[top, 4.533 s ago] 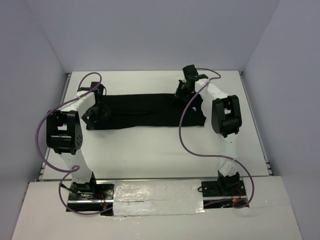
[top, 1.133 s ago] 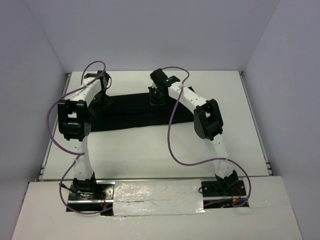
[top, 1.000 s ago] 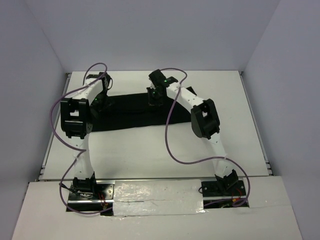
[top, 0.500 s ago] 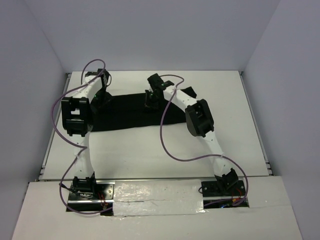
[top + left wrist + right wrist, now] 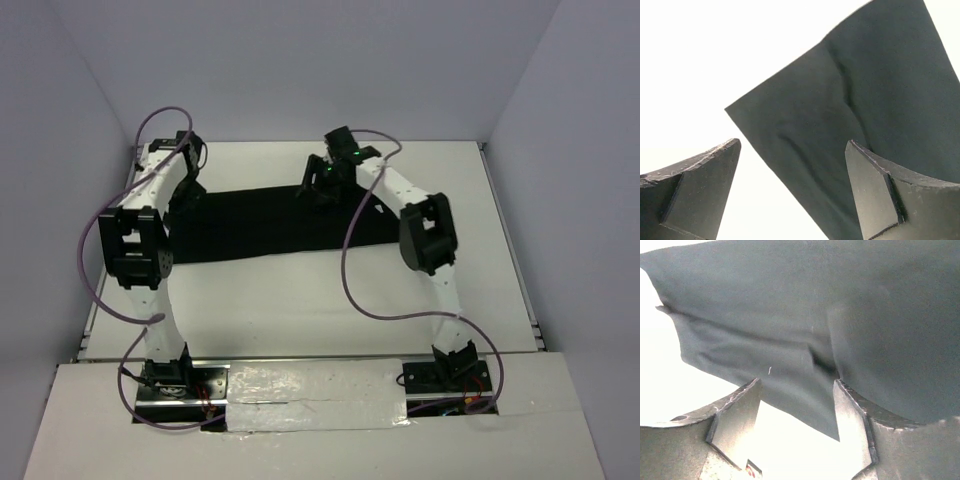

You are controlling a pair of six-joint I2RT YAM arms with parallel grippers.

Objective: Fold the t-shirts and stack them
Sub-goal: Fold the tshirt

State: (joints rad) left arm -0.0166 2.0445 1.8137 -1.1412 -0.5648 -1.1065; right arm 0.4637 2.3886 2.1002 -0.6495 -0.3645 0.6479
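Observation:
The black t-shirt (image 5: 270, 225) lies as a long folded band across the far half of the white table (image 5: 300, 300). My left gripper (image 5: 183, 195) hangs open over the band's far left corner. In the left wrist view that gripper (image 5: 792, 150) has its jaws wide apart, empty, with the shirt (image 5: 865, 100) corner on the table below. My right gripper (image 5: 315, 190) stands open above the band's far edge near the middle. In the right wrist view this gripper (image 5: 797, 390) holds nothing, and a folded flap of the shirt (image 5: 790, 315) lies beneath it.
Pale walls close the table in on the left, back and right. Purple cables (image 5: 350, 280) loop off both arms. The arm bases (image 5: 165, 375) are bolted at the near edge beside a strip of silver tape (image 5: 315, 385).
My right gripper has opened and let go of the cloth, then drawn back to the right. The left arm has shifted left and farther off, gripper still open.

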